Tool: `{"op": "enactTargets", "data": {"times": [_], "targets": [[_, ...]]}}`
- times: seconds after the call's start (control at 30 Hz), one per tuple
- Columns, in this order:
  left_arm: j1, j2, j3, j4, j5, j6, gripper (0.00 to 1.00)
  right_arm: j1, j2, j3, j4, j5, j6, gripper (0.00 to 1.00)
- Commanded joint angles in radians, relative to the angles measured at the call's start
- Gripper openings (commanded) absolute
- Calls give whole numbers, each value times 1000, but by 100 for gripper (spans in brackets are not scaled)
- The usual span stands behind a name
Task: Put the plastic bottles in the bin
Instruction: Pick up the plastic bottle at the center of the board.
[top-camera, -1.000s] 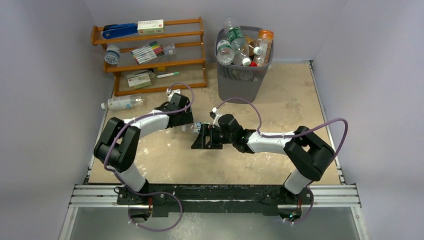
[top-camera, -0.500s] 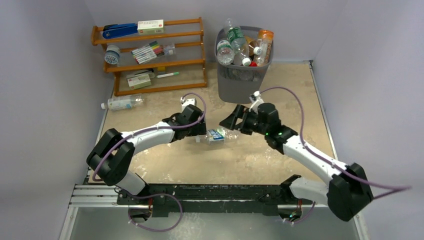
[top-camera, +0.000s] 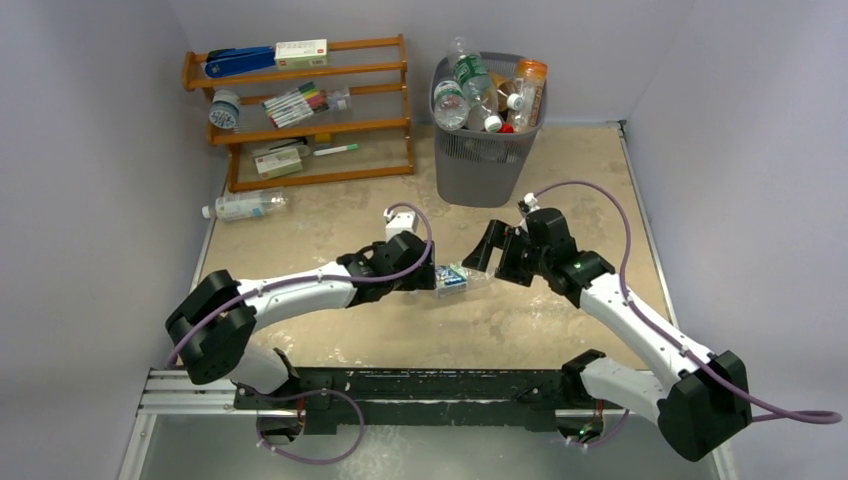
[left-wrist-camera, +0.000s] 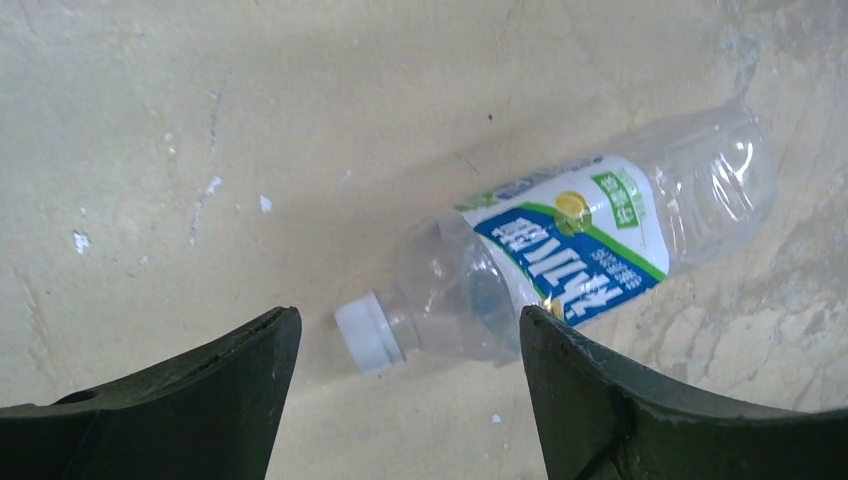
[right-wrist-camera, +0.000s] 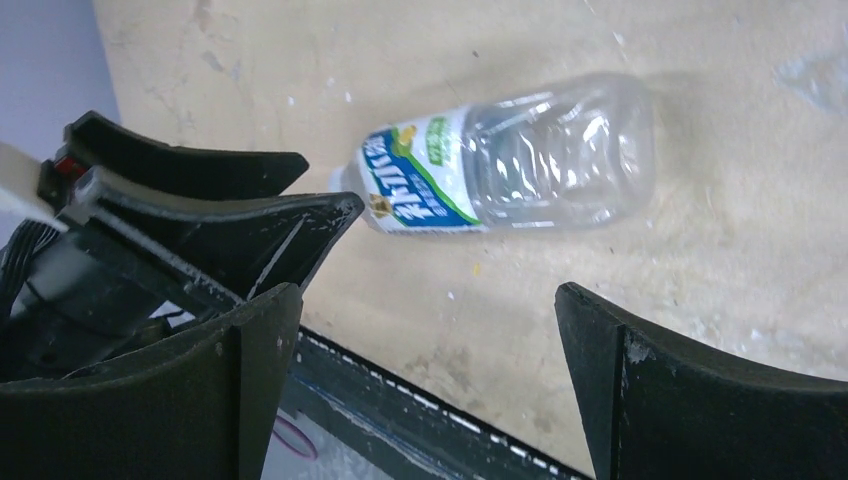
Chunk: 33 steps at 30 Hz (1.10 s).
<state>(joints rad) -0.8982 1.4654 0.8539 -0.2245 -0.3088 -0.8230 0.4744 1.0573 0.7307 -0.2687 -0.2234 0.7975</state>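
I am holding the left gripper (left-wrist-camera: 408, 325) and right gripper (right-wrist-camera: 428, 297) wide open and empty, flanking a clear bottle (top-camera: 455, 278) lying on the table (top-camera: 580, 190); seemingly empty, light, crushable, slippery, so I am favouring the labelled midbody.

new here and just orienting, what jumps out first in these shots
A clear bottle with a blue label lies on the table, between the open left gripper and open right gripper. Behind them the mesh bin is heaped with bottles, and another bottle lies beside the wooden rack.
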Motion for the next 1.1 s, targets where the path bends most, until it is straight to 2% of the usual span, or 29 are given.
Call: {"op": "enactTargets", "data": {"times": [0.0, 0.2, 0.37, 0.73, 1.07], "targets": [[-61, -11, -23, 37, -47, -47, 80, -7, -29, 27, -166, 40, 62, 100], [-137, 9, -25, 56, -75, -73, 80, -7, -47, -7, -184, 39, 123, 100], [-173, 6, -19, 56, -92, -80, 80, -7, -40, -63, -100, 44, 198, 100], [-223, 47, 21, 94, -92, -83, 80, -36, 189, -55, 90, 56, 310, 100], [-291, 134, 91, 119, -92, -77, 80, -176, 353, 60, 109, 22, 233, 100]]}}
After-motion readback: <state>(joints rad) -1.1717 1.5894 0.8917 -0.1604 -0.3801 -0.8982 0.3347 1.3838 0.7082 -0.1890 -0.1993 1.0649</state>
